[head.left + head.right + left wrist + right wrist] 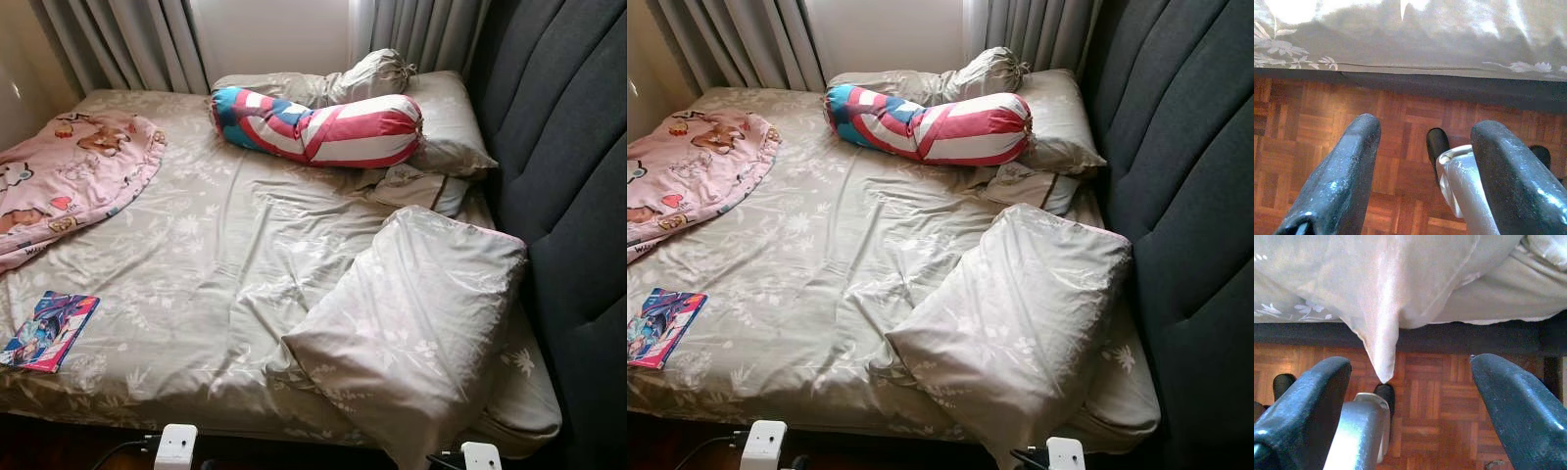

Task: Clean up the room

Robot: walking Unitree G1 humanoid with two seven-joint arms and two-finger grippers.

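- A large pillow [411, 323] lies askew on the bed [216, 255], one corner hanging over the near edge.
- The left gripper [1420, 171] and right gripper [1410, 406] hang low above the parquet floor [1312, 127], fingers spread, holding nothing.
- A book [47, 330] lies near the bed's left corner.

Pillow [411, 328]: large, grey floral, lying askew, corner overhanging bed's near edge.
Bolster [318, 127]: striped red, white, blue, near headboard.
Book [47, 331]: colourful, flat, left edge.

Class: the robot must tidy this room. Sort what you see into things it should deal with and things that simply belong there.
To tidy:
large pillow hanging over the bed edge
magazine
pink blanket
striped bolster

Just there:
curtains
headboard
wooden floor
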